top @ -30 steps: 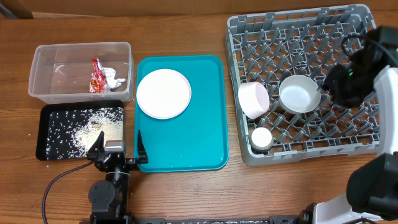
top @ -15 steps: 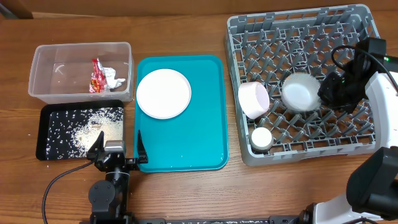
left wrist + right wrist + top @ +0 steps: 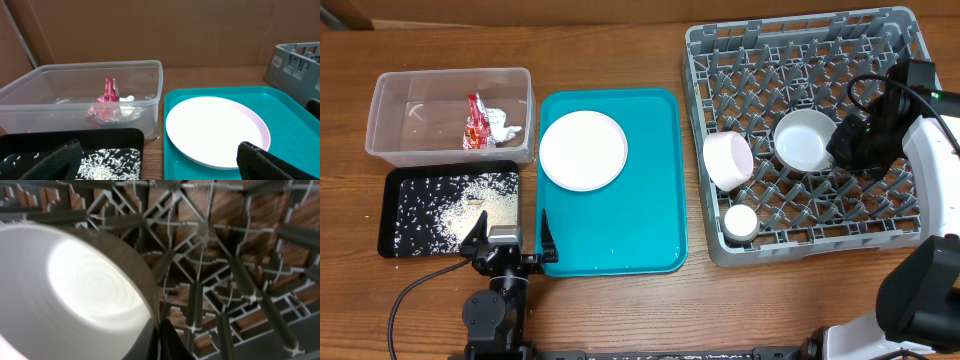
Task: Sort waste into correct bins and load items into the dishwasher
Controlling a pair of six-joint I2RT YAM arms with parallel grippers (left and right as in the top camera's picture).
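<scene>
Woodgrain table (image 3: 620,310) holds pegged grey rack (image 3: 790,62), round bowl (image 3: 803,142).

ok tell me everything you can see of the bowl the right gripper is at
The bowl is plain white, round and fairly deep, with a smooth glossy inside that looks empty and clean. It could be ceramic or plastic. It sits mouth up among the pegs near the middle of the grey rack, apart from the other bowl lying on its side to the left. The right gripper pinches its right rim, and in the wrist view a dark finger shows at that edge.
</scene>
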